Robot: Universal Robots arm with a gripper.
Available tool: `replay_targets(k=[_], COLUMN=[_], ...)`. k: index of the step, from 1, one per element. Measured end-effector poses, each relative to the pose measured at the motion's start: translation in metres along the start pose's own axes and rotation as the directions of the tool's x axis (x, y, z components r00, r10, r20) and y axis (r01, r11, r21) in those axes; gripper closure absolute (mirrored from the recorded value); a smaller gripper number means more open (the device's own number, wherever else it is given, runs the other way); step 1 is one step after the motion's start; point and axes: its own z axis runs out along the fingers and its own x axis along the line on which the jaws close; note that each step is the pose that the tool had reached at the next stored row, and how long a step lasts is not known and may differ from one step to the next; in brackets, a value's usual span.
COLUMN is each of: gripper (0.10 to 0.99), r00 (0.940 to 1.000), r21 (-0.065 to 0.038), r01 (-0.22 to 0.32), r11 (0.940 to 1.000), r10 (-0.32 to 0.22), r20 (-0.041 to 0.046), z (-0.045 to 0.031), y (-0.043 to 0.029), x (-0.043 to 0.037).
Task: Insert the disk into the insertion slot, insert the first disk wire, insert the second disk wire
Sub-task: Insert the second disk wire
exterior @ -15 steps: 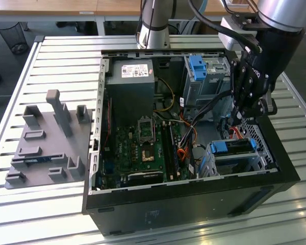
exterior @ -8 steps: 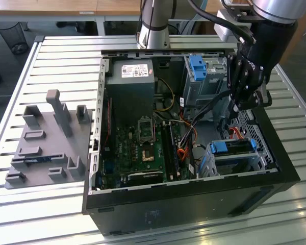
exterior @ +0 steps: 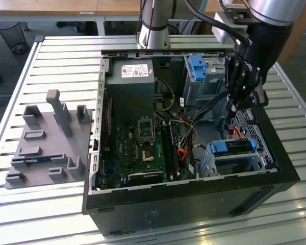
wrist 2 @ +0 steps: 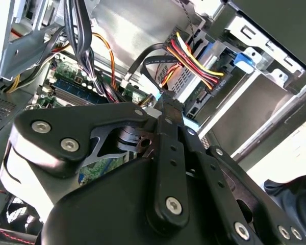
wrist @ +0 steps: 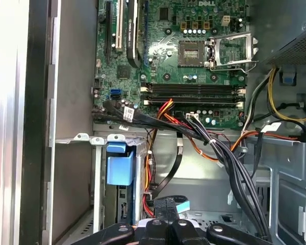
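Observation:
In the exterior view the disk (exterior: 233,147), framed in blue plastic, sits inside the insertion slot (exterior: 214,164), a low silver cage at the near right corner of the open computer case. My gripper (exterior: 243,102) hangs just above and behind it. In the first wrist view my gripper (wrist: 166,224) is shut on a black wire connector (wrist: 166,206) whose flat black cable loops up beside the disk's blue carrier (wrist: 119,166). In the second wrist view, beyond my gripper (wrist 2: 166,102), a red, yellow and black wire bundle (wrist 2: 194,61) ends in a black plug at the disk's end.
A green motherboard (exterior: 143,148) and a grey power supply (exterior: 130,87) lie in the case. A taller bay with a blue latch (exterior: 199,69) stands at the back right. Thick black cables (wrist: 229,168) cross near the cage. A grey fixture plate (exterior: 46,138) lies on the slatted table.

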Motion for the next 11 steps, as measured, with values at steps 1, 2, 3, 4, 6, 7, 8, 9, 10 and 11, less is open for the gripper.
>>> replay_targets(k=[1, 2, 3, 4, 6, 7, 8, 9, 10, 11], gripper=[0.980, 0.980, 0.980, 0.980, 0.980, 0.980, 0.980, 0.980, 0.980, 0.980], r00=[1.0000, 1.0000, 1.0000, 1.0000, 1.0000, 1.0000, 1.0000, 1.0000, 1.0000, 1.0000], r21=[0.000, 0.000, 0.000, 0.000, 0.000, 0.000, 0.000, 0.000, 0.000, 0.000], r01=[0.000, 0.000, 0.000, 0.000, 0.000, 0.000, 0.000, 0.000, 0.000, 0.000], r11=[1.0000, 1.0000, 1.0000, 1.0000, 1.0000, 1.0000, 1.0000, 1.0000, 1.0000, 1.0000], r10=[0.000, 0.000, 0.000, 0.000, 0.000, 0.000, 0.000, 0.000, 0.000, 0.000], r20=[-0.0001, -0.0001, -0.0001, -0.0001, -0.0004, -0.0004, -0.0008, -0.0007, -0.0007, -0.0007], z=[0.0011, 0.0021, 0.0030, 0.0040, 0.0051, 0.0051, 0.0046, 0.0030, 0.0006, -0.0018], y=[0.0000, 0.0000, 0.0000, 0.0000, -0.0001, -0.0001, -0.0001, 0.0000, 0.0002, 0.0004], x=[-0.0002, -0.0005, -0.0007, -0.0009, -0.0015, -0.0015, -0.0017, -0.0019, -0.0021, -0.0024])
